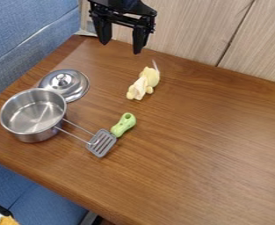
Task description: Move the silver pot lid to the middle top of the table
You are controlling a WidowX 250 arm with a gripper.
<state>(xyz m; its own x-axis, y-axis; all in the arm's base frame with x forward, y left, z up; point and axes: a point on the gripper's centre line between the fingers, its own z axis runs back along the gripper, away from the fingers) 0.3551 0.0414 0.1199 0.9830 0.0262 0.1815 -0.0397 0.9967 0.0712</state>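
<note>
Just beyond the round, smooth metal pot (29, 132), the shiny domed lid (77, 86) lies knob-up on the wood-grained tabletop (204, 154). Farther beyond the pot hangs the black hand (121, 47), fingers parted.
</note>
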